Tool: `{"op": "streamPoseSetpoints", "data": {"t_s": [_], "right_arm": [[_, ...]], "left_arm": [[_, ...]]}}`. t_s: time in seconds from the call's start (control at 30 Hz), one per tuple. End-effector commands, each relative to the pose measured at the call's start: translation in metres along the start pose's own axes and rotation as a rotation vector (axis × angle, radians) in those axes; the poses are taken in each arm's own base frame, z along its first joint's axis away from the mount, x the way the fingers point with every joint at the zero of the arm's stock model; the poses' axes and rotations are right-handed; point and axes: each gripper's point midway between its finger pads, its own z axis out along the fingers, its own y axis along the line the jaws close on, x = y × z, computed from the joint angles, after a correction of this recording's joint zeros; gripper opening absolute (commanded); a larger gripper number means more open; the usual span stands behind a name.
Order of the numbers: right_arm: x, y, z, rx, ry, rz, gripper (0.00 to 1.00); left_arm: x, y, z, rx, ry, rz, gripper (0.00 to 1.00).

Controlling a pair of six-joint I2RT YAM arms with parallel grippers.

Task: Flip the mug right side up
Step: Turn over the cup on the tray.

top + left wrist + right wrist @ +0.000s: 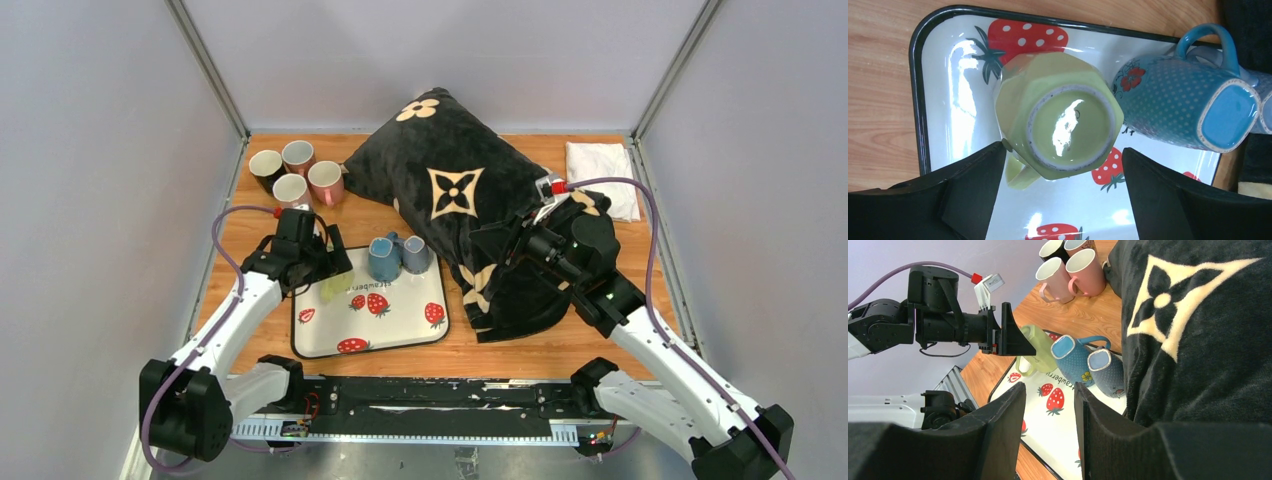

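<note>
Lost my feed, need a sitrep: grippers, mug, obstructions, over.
Left gripper open over green mug, no grip. Mug upside down on tray. Blue mug close beside it. Right gripper mostly closed over pillow.

The left arm point(235, 320) reaches forward from its base at the near left corner, elbow low, forearm angled inward, wrist bent over so that the left end effector point(1063, 150) points steeply down at the worktop point(480, 350). Its two dark fingers point(973, 185) are spread wide apart. The right arm point(660, 340) rises from the near right corner and leans inward and forward, its wrist turned toward the left. The right end effector point(1048, 390) is held raised, roughly level, its jaws parallel with only a narrow gap between them.
</note>
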Motion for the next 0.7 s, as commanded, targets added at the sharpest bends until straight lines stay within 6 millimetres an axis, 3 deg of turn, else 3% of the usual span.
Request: {"op": "streamPoseSetpoints", "data": {"t_s": [0.0,0.67], "right_arm": [[0.0000,0.0069,0.0026,-0.039,-0.016,0.005,0.45],[0.0030,0.0054,0.0061,-0.041,-0.006,0.016,0.45]], "left_arm": [[0.0086,-0.0031,0.0008,0.019,0.014,-0.002,0.90],[0.0168,-0.0104,0.0106,0.054,0.039,0.005,0.61]]}}
